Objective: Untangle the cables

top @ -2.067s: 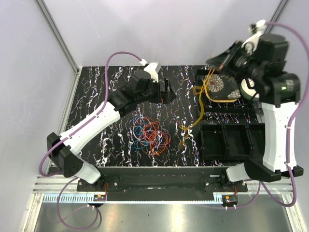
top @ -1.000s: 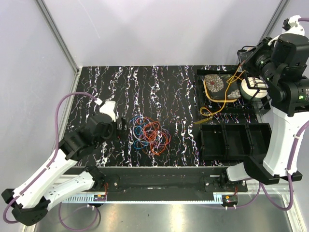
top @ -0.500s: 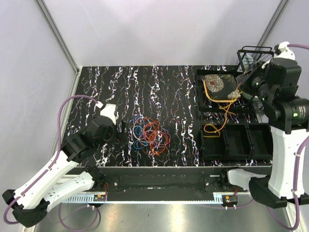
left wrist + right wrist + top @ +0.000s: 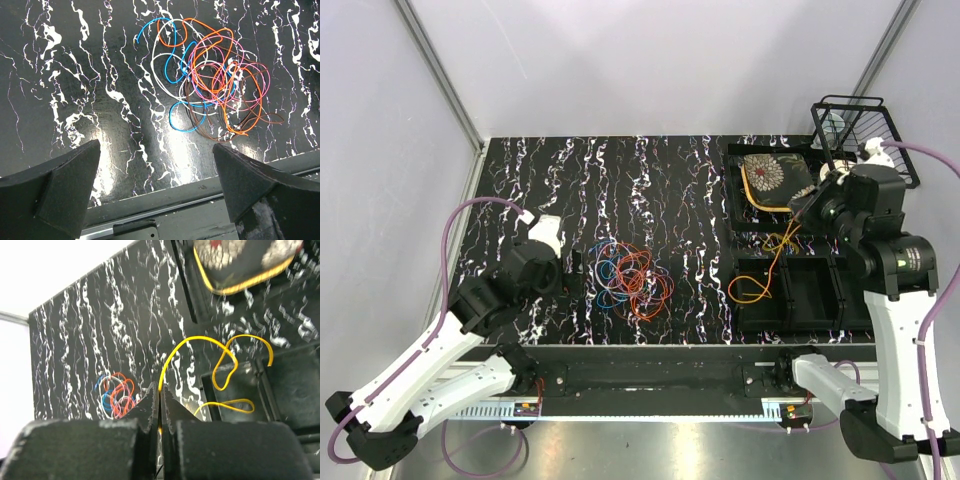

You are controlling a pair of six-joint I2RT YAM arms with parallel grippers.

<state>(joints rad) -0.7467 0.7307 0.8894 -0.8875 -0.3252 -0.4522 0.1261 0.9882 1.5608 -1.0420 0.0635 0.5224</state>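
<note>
A tangle of orange, blue, white, pink and brown cables (image 4: 635,277) lies on the black marbled table; it also shows in the left wrist view (image 4: 210,85) and the right wrist view (image 4: 116,395). My left gripper (image 4: 572,275) is open and empty, just left of the tangle. My right gripper (image 4: 802,211) is shut on a yellow cable (image 4: 760,275), held above the black bins. The cable hangs down in loops (image 4: 220,367) into the leftmost bin (image 4: 760,300).
A row of black bins (image 4: 820,290) sits at the front right. A tray behind holds a floral pouch (image 4: 775,175). A black wire basket (image 4: 860,125) stands at the back right corner. The table's front rail (image 4: 175,205) is under my left gripper.
My right gripper carried the yellow cable off the table and tray, over to the bins; its loops now hang into the left bin. My left arm drew back to the tangle's left and stays there.
</note>
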